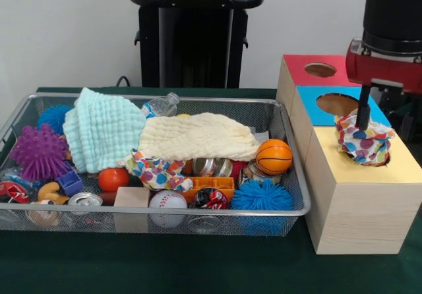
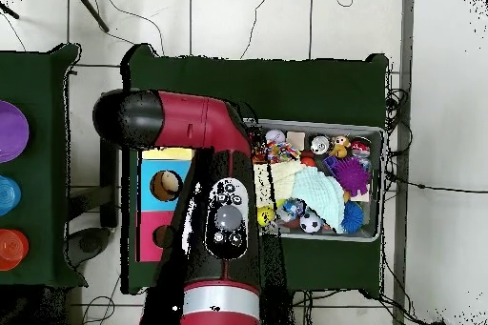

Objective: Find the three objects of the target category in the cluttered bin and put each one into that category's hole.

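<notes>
Front view shows a wide, shallow silver wire-mesh basket (image 1: 26,209) on a dark green tabletop (image 1: 198,267), with a row of three pale wooden boxes just beside it, topped red, blue and yellow. The red and black robot arm (image 1: 390,37) comes down over the yellow-topped box, and its hand (image 1: 362,121) reaches into a small white fabric piece printed with red, blue, yellow and orange dots (image 1: 366,144). That fabric sits bunched on the round hole in the yellow top (image 1: 385,158), covering nearly all of it. Whether the hand is open or closed on the fabric cannot be told, since the cloth hides its tip. Inside the basket, a second dotted white fabric piece (image 1: 155,170) lies under the edge of a large cream-yellow waffle towel (image 1: 198,136), beside a large mint-green waffle towel (image 1: 102,130), among balls, cans and toys. No third dotted piece is visible. Overhead view mostly shows the arm covering the boxes, with the basket beside them. The step in hand appears to be depositing this piece; next it likely needs pushing fully through the hole, then a return to the basket for the piece under the cream towel.
</notes>
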Robot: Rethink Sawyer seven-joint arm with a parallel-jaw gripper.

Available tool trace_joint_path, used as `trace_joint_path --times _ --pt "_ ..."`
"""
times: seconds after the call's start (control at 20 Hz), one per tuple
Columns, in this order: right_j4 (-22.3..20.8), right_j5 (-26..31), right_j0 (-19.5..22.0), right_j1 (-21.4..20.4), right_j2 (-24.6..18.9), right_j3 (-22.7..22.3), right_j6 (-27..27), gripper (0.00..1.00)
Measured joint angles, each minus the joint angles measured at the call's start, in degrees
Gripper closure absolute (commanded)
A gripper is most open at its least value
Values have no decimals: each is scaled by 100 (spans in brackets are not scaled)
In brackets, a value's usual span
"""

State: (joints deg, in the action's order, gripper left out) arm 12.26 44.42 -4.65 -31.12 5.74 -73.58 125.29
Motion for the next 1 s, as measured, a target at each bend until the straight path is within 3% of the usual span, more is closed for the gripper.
trace_joint_path --times 0.4,0.45,1.0 --pt "54 1 -1 -305 1 -164 0 0" --pt "55 1 -1 -350 2 -183 0 100" --pt "108 1 44 -512 -21 -417 0 100"
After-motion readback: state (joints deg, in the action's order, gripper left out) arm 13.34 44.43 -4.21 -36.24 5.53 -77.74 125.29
